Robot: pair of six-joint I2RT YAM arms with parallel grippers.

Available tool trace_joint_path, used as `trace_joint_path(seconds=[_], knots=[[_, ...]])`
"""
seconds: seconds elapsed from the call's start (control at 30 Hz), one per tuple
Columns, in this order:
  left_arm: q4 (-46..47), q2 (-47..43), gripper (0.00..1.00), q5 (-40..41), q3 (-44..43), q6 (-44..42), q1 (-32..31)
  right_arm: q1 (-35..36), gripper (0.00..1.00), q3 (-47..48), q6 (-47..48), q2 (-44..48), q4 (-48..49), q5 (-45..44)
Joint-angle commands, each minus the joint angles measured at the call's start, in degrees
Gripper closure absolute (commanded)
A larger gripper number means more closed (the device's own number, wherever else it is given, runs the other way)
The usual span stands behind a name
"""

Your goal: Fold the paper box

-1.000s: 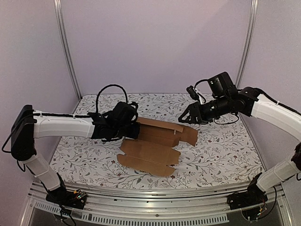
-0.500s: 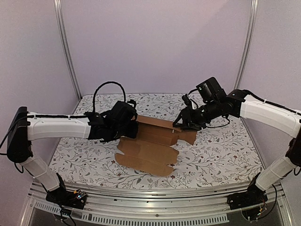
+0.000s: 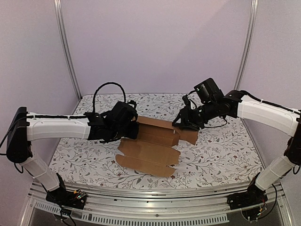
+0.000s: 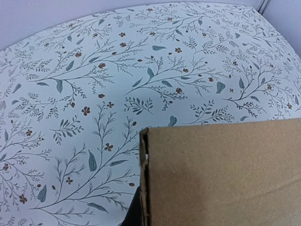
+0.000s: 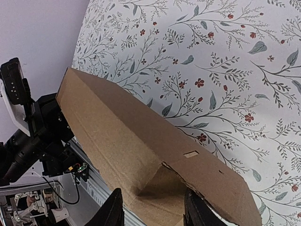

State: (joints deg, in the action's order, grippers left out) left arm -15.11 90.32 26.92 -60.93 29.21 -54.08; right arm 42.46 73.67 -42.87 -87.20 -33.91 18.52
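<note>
Cardboard paper box (image 3: 153, 141), part-folded, long axis left-right, flaps toward bases

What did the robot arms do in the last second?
The right gripper swung in leftward from the right side and now sits over the right end of the paper box. The left gripper stayed almost still at the box's left end. The box shifted only slightly on the flowered table.

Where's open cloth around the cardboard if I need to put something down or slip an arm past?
Bare cloth lies right of the cardboard sheet, also near left under the left arm and along the back wall. The middle is crowded: the left pincer and right pincer flank the raised rear panel.
</note>
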Motion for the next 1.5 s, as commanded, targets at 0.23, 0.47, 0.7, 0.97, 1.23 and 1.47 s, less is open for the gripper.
trace_joint_path(seconds=[0.23, 0.47, 0.7, 0.97, 1.23, 1.47], knots=[[0.1, -1.6, 1.00, -4.2, -0.6, 4.7, -1.2, 1.3, 0.62, 0.7, -2.0, -2.5, 4.1, -1.7], [-0.1, -2.0, 1.00, -5.7, -0.2, 5.7, -1.5, 1.5, 0.70, -0.3, -5.2, -3.0, 9.6, -1.8], [0.0, -2.2, 1.00, -7.0, -0.1, 8.0, -1.7, 1.6, 0.82, -1.7, -7.7, -2.7, 13.1, -2.0], [-1.0, -1.7, 1.00, -5.8, -0.2, 8.2, -1.6, 1.6, 0.63, -2.3, -6.9, -0.2, 12.4, -2.8], [-1.2, -1.6, 1.00, -6.7, -0.2, 9.8, -1.0, 1.6, 0.50, -6.0, -0.6, 8.9, 8.2, -3.9], [2.0, -2.3, 1.00, -11.5, 1.8, 13.7, 0.2, 1.4, 0.46, -19.2, 1.3, 23.5, 12.8, -7.7]])
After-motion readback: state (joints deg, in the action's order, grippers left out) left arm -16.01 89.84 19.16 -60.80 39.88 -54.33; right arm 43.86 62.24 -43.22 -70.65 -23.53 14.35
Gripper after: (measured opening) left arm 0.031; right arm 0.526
